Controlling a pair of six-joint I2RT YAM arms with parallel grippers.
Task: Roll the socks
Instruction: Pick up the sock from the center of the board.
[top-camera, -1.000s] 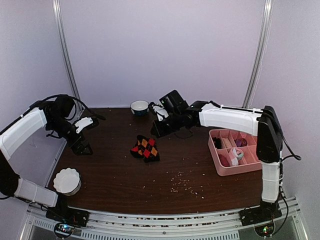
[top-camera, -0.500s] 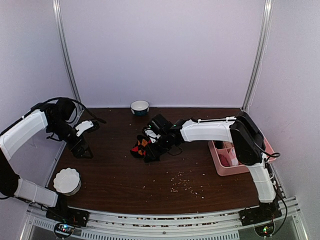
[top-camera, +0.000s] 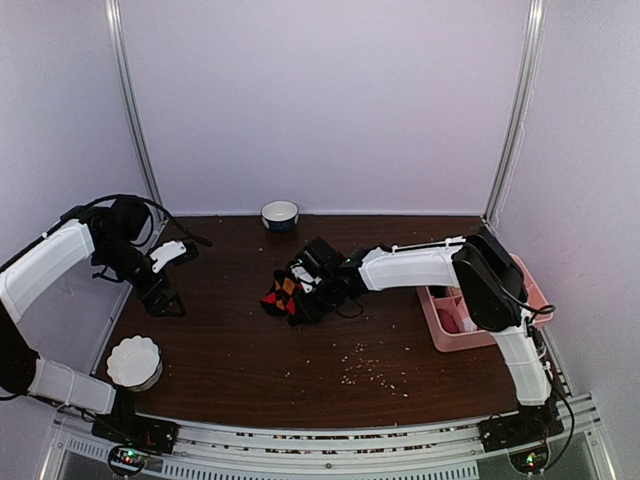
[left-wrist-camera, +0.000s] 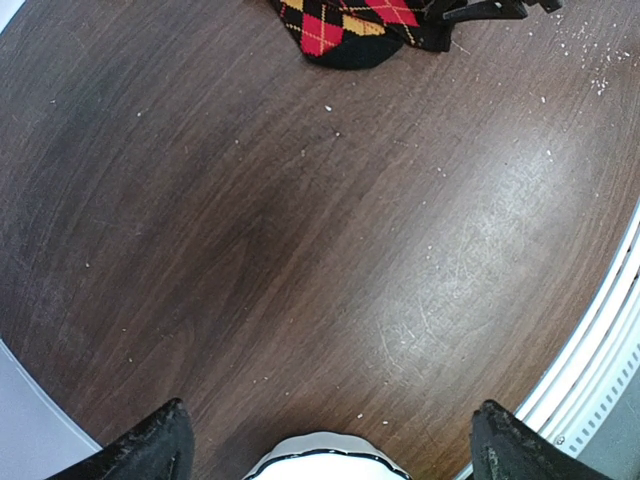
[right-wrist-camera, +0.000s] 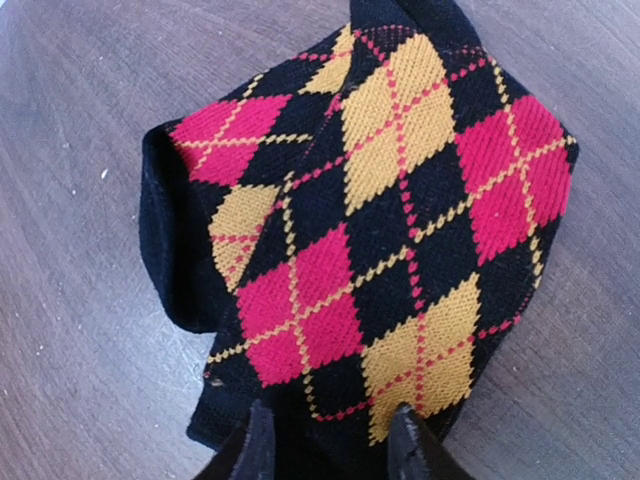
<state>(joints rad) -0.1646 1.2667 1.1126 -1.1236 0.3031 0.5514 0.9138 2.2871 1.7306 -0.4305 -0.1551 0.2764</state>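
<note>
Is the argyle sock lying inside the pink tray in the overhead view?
No: the argyle sock lies on the brown table, well left of the pink tray.

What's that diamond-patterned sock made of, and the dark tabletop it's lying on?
The argyle sock looks like knitted fabric with a matte finish: stitch rows and soft folds show, though the fibre is unclear. The table looks like dark wood or a wood-look laminate, smooth with a slight sheen: grain lines, fine scratches and a pale reflection show.
</note>
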